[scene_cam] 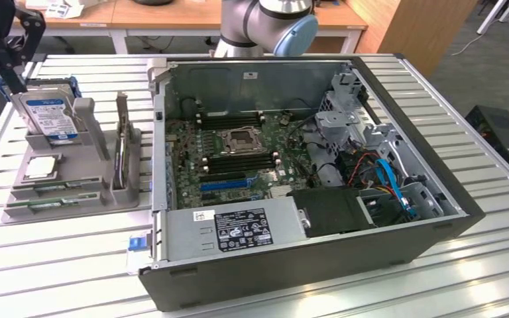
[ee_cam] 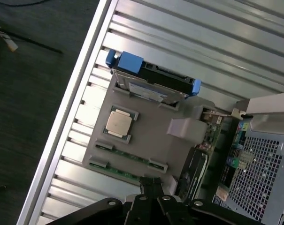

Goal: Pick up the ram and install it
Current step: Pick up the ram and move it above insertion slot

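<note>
The ram (scene_cam: 56, 188) is a thin green stick lying flat in a slot at the near end of the grey holder tray (scene_cam: 24, 213), with a second stick (scene_cam: 53, 201) beside it. In the wrist view the ram (ee_cam: 128, 155) lies just past my fingertips. My gripper (scene_cam: 8, 83) hangs at the exterior view's far left, above the tray's far end and the hard drive, well clear of the ram. Its fingers (ee_cam: 146, 185) are shut with nothing between them.
A blue-framed hard drive (scene_cam: 47, 114) stands upright in the tray, a silver processor chip (scene_cam: 40, 167) lies flat in it, and a card (scene_cam: 124, 152) stands on edge. The open computer case (scene_cam: 325, 255) sits to the right, its black memory slots (scene_cam: 230, 162) exposed.
</note>
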You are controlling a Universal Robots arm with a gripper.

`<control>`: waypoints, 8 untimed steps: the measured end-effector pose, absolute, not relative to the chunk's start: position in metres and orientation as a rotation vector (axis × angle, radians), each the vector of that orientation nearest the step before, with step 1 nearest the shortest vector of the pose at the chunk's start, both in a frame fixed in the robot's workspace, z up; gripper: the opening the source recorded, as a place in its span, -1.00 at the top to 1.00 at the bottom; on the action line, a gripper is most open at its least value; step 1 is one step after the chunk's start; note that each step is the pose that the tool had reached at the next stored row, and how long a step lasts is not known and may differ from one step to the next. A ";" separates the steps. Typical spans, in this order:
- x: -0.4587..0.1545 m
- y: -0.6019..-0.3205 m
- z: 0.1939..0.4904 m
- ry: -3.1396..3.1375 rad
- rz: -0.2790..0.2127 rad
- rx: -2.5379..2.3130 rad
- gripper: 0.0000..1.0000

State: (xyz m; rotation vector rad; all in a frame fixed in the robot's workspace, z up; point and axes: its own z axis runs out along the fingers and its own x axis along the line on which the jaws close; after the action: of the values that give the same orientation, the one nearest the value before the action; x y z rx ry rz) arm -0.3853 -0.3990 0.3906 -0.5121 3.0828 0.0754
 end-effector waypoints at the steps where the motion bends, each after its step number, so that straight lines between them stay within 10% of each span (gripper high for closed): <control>1: -0.385 -0.399 0.391 3.079 0.076 -0.538 0.79; 8: -0.385 -0.399 0.391 3.042 0.077 -0.732 0.79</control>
State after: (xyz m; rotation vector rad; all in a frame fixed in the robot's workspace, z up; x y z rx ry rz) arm -0.3854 -0.3990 0.3906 -0.7316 3.0418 0.0770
